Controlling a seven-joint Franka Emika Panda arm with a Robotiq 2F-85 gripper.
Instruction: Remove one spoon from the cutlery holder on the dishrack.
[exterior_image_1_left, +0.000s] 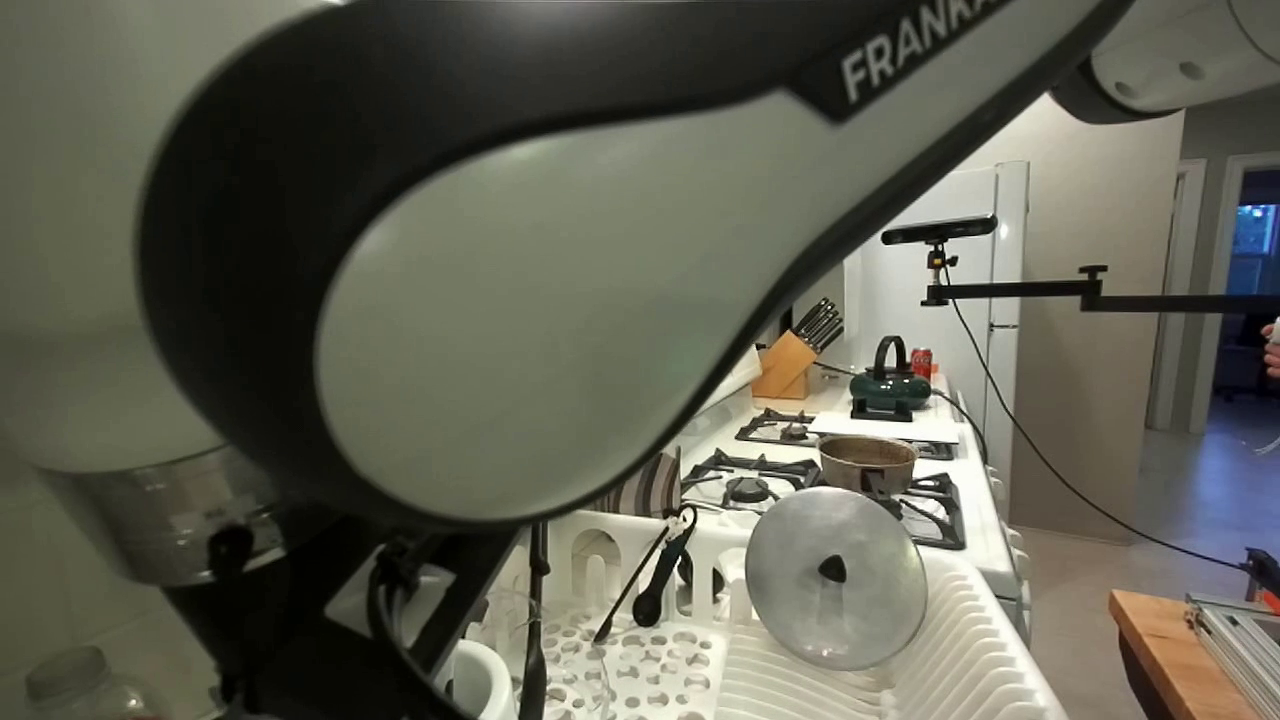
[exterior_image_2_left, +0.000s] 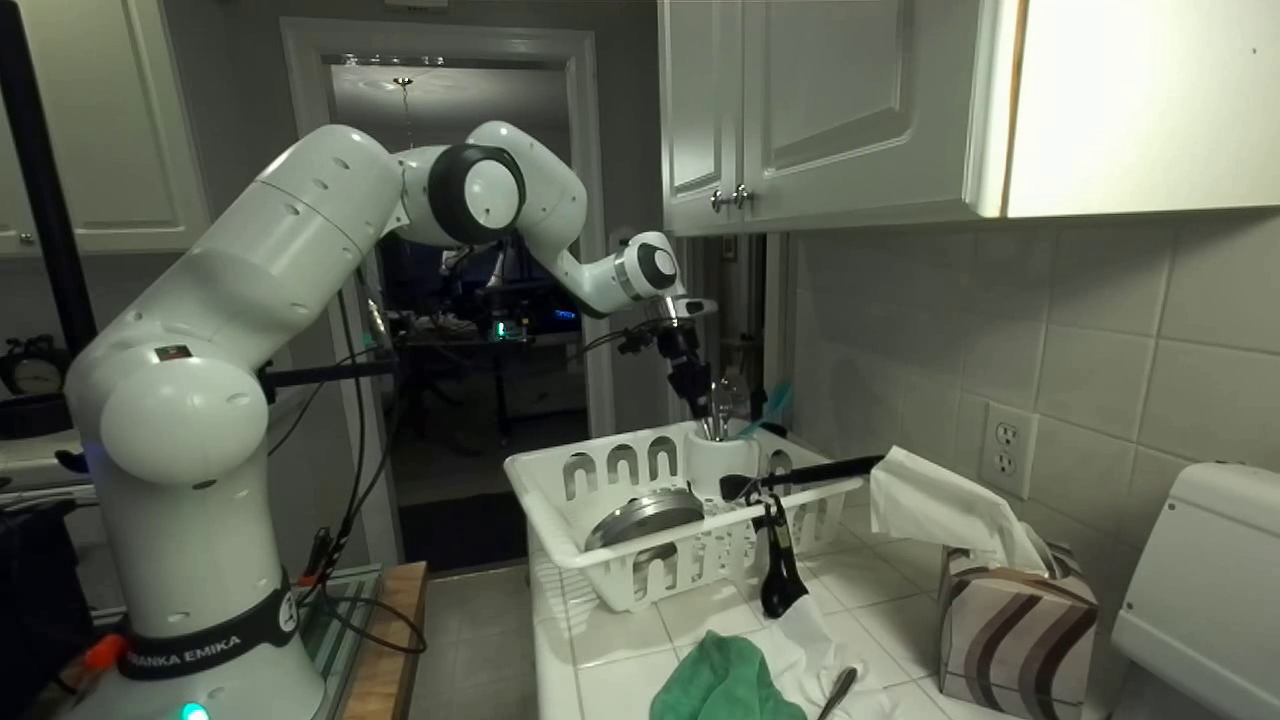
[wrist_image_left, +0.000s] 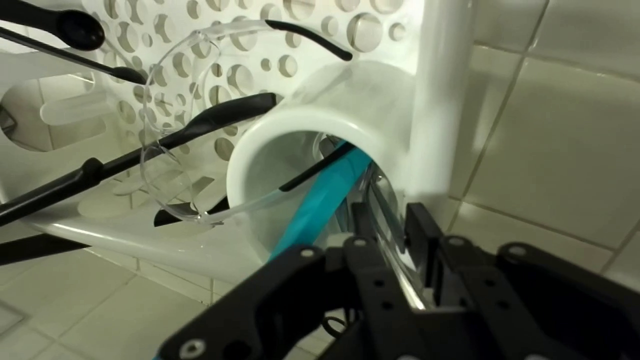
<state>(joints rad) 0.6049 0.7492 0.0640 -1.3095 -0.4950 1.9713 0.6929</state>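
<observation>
White cutlery holder (exterior_image_2_left: 720, 464) hid lower ends of metal utensils (wrist_image_left: 407, 285). Hand (wrist_image_left: 389, 216) straddled some; couldn't tell if gripping. Cluttered worktop (exterior_image_2_left: 612, 640) bordered dishrack (exterior_image_2_left: 543, 500).

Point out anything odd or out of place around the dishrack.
The clear glasses look out of place: in the wrist view, one temple crosses the rim of the cutlery holder, and eyewear isn't something usually kept at a dishrack.

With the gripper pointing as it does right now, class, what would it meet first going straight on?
The gripper would probably meet the metal cutlery standing in the white cup, some between the jaws; depth is unclear.
</observation>
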